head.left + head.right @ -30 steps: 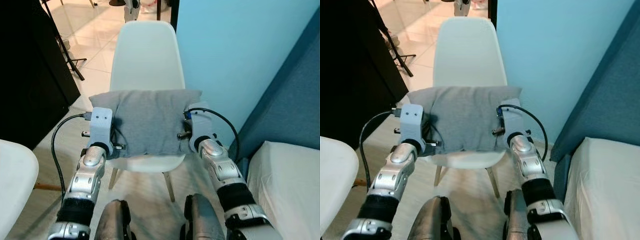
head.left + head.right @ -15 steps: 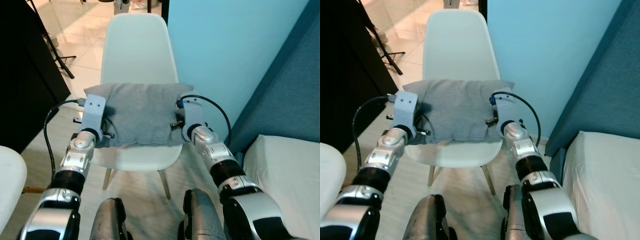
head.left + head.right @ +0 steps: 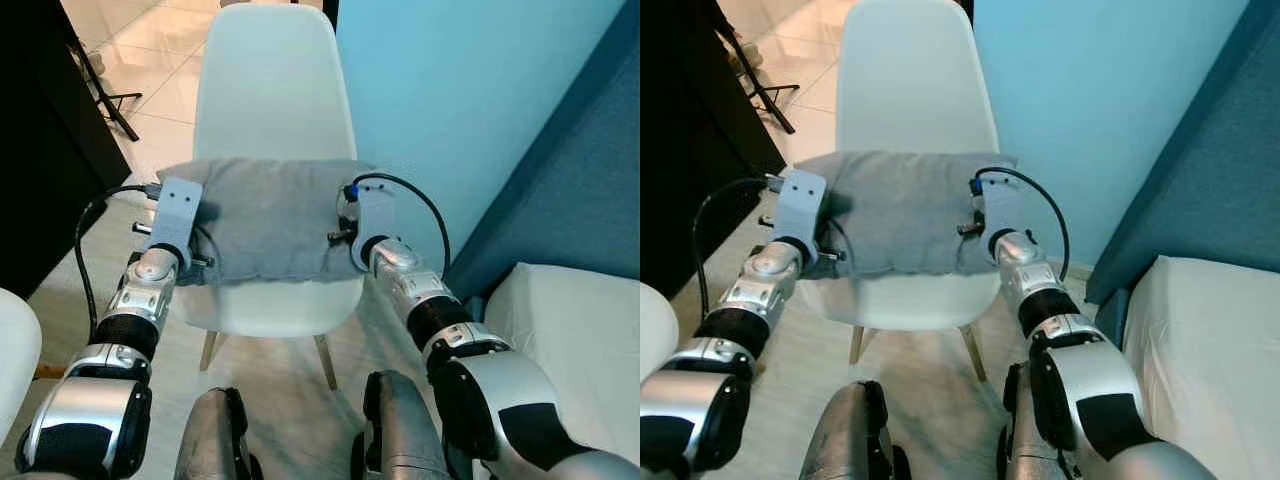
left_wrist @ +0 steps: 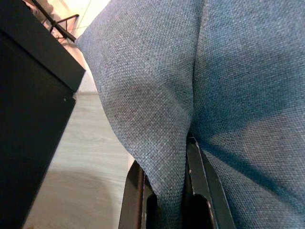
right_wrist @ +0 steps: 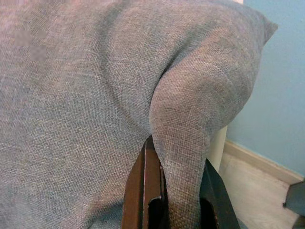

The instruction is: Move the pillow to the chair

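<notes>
Gray pillow (image 3: 265,220) over the white chair (image 3: 270,90) seat, probably touching it, pinched at either side by left gripper (image 4: 164,191) and right gripper (image 5: 183,200), keeping it level for release.

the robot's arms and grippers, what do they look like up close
Both arms are silver metal segments with black bands at the joints. The left gripper and right gripper each sit behind a pale grey-blue wrist block, with a black cable looping to it. The fingers are long, flat and black.
</notes>
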`<state>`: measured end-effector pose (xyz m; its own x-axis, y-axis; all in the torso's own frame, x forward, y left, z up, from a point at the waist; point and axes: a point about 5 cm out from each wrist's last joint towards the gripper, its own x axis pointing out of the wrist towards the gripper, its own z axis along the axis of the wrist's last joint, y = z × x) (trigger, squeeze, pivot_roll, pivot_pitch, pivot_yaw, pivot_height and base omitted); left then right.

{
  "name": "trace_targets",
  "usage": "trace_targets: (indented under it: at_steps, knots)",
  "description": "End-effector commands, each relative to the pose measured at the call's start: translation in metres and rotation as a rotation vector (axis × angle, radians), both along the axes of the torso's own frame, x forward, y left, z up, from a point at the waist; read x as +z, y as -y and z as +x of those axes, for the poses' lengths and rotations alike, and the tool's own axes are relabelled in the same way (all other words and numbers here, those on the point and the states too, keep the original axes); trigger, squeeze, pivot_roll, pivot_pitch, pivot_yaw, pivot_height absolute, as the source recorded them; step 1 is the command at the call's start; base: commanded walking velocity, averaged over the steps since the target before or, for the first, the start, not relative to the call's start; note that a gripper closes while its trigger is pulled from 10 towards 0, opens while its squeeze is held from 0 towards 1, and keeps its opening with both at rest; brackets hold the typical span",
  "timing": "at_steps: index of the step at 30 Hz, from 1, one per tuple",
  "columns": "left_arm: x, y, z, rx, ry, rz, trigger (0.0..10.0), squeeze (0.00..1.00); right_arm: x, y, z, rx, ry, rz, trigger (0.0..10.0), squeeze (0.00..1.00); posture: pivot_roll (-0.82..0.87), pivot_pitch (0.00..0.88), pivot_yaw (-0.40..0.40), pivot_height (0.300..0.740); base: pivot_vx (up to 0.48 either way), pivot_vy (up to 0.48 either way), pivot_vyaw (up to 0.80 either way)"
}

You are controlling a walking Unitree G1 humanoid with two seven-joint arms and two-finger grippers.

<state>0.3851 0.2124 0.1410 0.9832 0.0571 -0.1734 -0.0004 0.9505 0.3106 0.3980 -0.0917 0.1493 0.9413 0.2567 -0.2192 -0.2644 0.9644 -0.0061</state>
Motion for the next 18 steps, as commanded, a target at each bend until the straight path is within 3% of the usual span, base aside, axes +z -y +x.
trace_targets:
  at_steps: [1, 5, 8, 18]
  knots:
    - [0.006, -0.009, 0.001, 0.028, 0.037, 0.017, 10.0, 0.0, 0.008, -0.003, 0.002, 0.011, 0.048, 0.008, 10.0, 0.0, 0.02, 0.236, -0.05, 0.572, 0.0, 0.0, 0.0]
    - [0.012, -0.011, 0.003, 0.049, 0.072, -0.006, 10.0, 0.0, 0.014, 0.0, 0.004, -0.002, 0.095, -0.017, 10.0, 0.0, 0.02, 0.232, -0.051, 0.572, 0.0, 0.0, 0.0]
    - [0.022, -0.007, 0.009, 0.04, 0.111, -0.034, 10.0, 0.0, 0.021, 0.003, 0.007, -0.026, 0.119, 0.024, 10.0, 0.0, 0.01, 0.227, -0.047, 0.572, 0.0, 0.0, 0.0]
    - [0.03, -0.001, 0.013, -0.002, 0.133, 0.022, 10.0, 0.0, 0.022, 0.005, 0.008, -0.039, 0.132, 0.054, 10.0, 0.0, 0.02, 0.215, -0.046, 0.572, 0.0, 0.0, 0.0]
